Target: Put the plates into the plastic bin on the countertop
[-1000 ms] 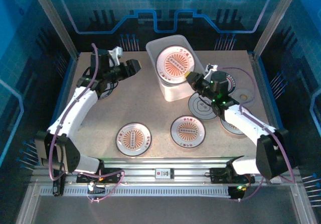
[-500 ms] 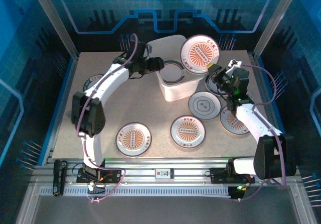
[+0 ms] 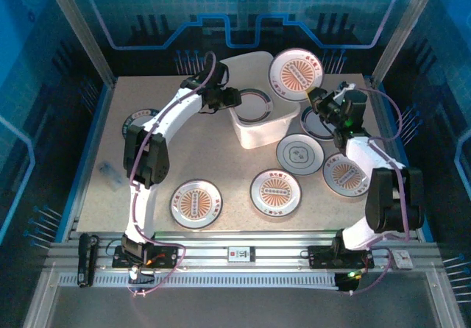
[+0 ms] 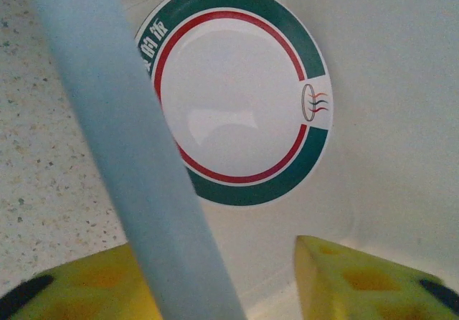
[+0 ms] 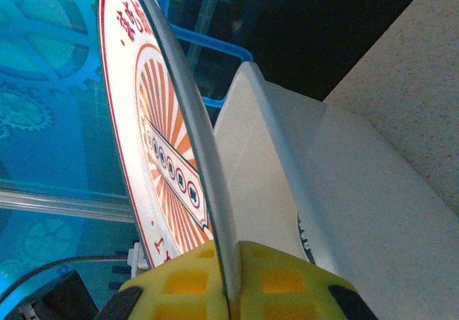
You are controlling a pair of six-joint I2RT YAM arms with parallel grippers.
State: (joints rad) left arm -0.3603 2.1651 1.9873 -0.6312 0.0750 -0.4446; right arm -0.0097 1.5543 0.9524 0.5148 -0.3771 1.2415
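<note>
Swung across from the upper left of the overhead frame within the last second, the left gripper [image 3: 227,98] now sits at the left rim of the plastic bin [image 3: 261,133], upper centre, its jaws apart astride the wall and gripping nothing. A green-rimmed plate [image 4: 237,97] lies inside the bin. The sunburst plate [image 3: 296,74], which a second ago covered the bin's mouth, is held nearly flat just right of the bin's far corner, its lower rim clamped in the closed right gripper [image 5: 228,261]. Other plates rest flat on the speckled countertop [image 3: 221,159]: a grey lettered plate [image 3: 299,154] right of the bin's near end, an orange-centred pair [image 3: 275,192] at lower centre, another at right
</note>
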